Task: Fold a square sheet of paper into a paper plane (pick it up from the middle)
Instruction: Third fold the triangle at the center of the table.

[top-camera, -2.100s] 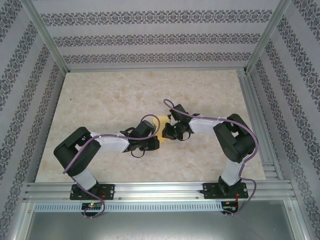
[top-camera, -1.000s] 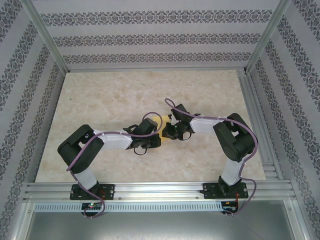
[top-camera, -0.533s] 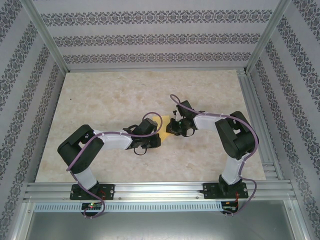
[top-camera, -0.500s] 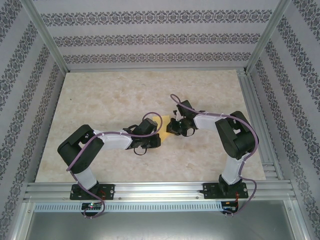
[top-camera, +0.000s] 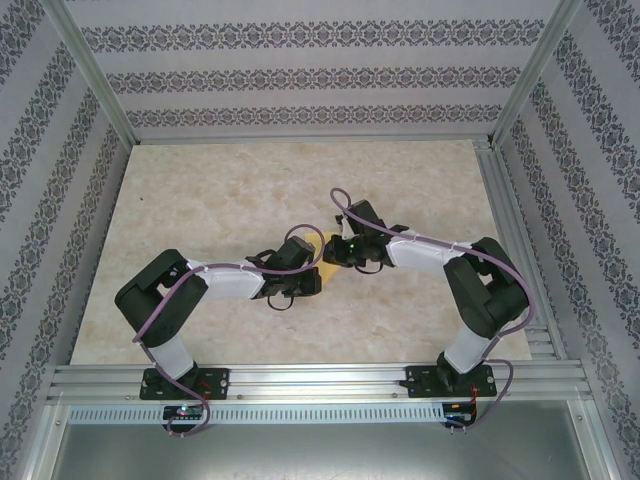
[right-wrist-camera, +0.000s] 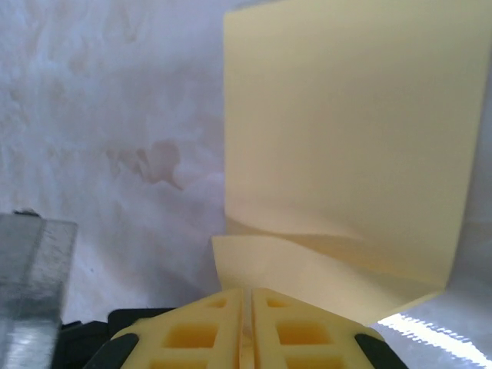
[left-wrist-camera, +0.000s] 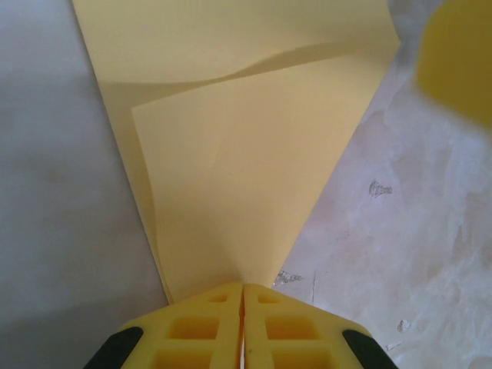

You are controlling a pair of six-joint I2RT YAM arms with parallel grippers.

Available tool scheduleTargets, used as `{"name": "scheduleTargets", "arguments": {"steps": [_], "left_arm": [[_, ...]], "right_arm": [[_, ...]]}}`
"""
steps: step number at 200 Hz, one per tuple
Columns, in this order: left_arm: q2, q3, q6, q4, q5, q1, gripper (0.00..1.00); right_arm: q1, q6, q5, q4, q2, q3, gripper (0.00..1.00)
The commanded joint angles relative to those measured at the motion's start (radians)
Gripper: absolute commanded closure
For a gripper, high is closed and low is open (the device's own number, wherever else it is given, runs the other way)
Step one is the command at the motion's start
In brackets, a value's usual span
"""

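1. My left gripper (left-wrist-camera: pixel 243 289) has its two yellow fingers pressed flat together, with no gap between them. They pinch the narrow tip of the yellow sheet of paper (left-wrist-camera: pixel 246 154).
2. From that tip the sheet widens away from my left wrist as a creased, layered shape. One flap lies over another, and a soft curved fold crosses the far part.
3. My right gripper (right-wrist-camera: pixel 247 293) is open just a crack, its fingers at the near edge of the same sheet. Just past the fingers, a folded flap lies over a larger flat panel.
4. In the top view, the sheet is a small yellow patch between my two grippers, near the middle of the pale marbled worktop (top-camera: pixel 220 200). The grippers sit close together on either side of it.
5. I cannot tell whether the sheet's underside touches the worktop or hangs just above it.
6. Both my arms reach inward from their bases at the near edge, elbows bent outward.
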Motion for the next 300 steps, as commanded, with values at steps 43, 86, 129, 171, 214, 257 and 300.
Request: {"name": "scheduleTargets", "arguments": {"steps": [43, 86, 129, 171, 214, 257, 300], "left_arm": [[0.017, -0.039, -0.013, -0.092, -0.014, -0.012, 0.91], [0.008, -0.043, -0.010, -0.097, -0.013, -0.012, 0.91], [0.005, -0.042, -0.007, -0.099, -0.011, -0.012, 0.91], [0.008, -0.033, -0.007, -0.100, -0.010, -0.012, 0.91], [0.005, -0.023, 0.002, -0.111, -0.009, -0.012, 0.92], [0.001, -0.023, 0.001, -0.112, -0.006, -0.012, 0.91], [-0.026, -0.021, 0.037, -0.117, 0.026, -0.013, 0.91]], "right_arm": [[0.009, 0.032, -0.020, 0.010, 0.115, -0.010, 0.89], [-0.072, -0.009, 0.024, -0.033, 0.170, -0.004, 0.90], [-0.172, -0.037, 0.082, -0.049, 0.116, 0.002, 0.90], [-0.113, -0.039, 0.056, 0.008, -0.016, -0.033, 0.89], [-0.066, 0.005, -0.019, 0.049, 0.018, -0.045, 0.88], [-0.050, 0.014, -0.052, 0.058, 0.114, -0.016, 0.88], [-0.055, 0.014, -0.015, -0.001, 0.177, -0.003, 0.89]]}}
